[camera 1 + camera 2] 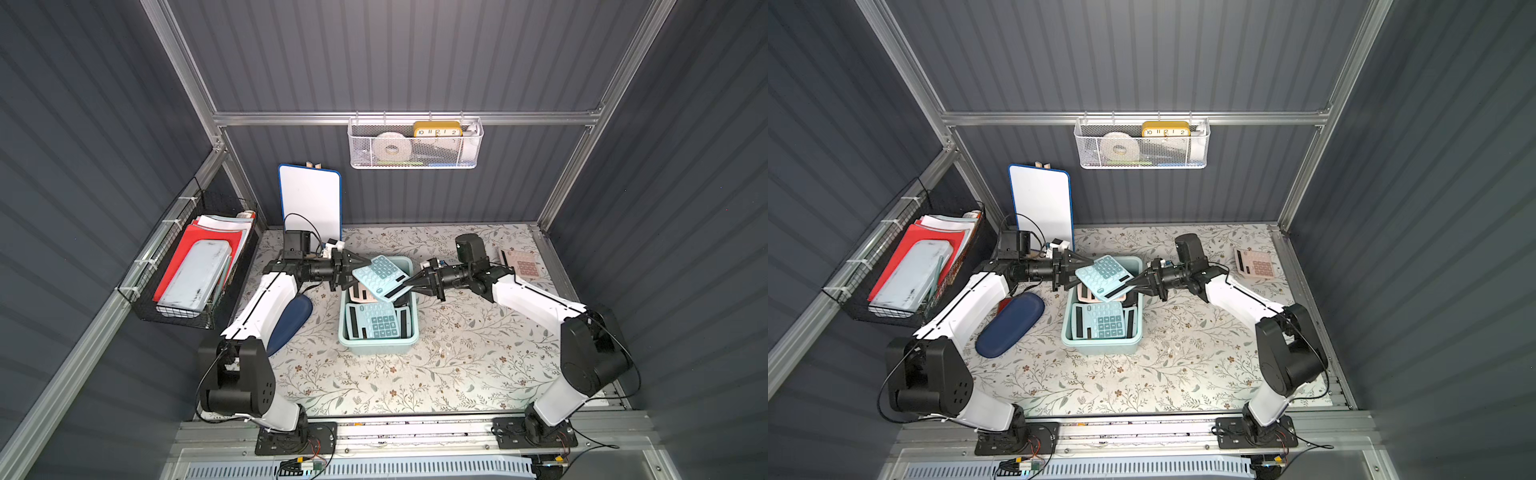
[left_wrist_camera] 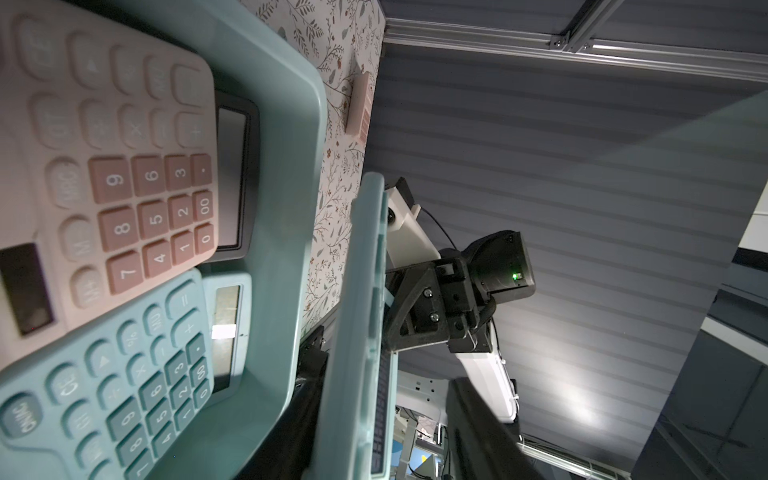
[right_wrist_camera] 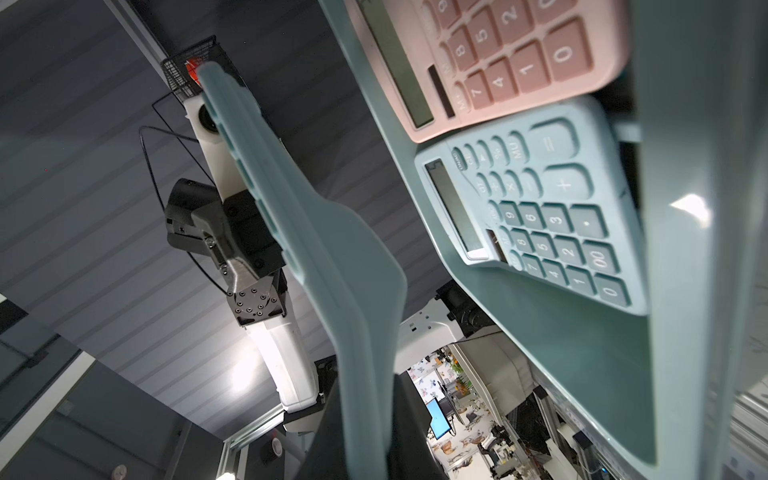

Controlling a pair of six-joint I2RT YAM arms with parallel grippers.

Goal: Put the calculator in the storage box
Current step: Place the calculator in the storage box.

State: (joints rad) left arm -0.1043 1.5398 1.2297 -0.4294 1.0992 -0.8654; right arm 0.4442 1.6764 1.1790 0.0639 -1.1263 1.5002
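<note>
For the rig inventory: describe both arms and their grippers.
Both the left arm and right arm have glossy white link shells, bulky black joint housings and thin black cables looping outside. The left gripper and right gripper are black, with tapering fingers.

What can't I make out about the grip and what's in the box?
Left gripper: whether its jaws pinch the held calculator; too small in both top views, dark and part-hidden in the left wrist view.
Storage box: far half mostly covered by the held calculator in both top views.
Dark item under the pink calculator: mostly covered in wrist views.
</note>
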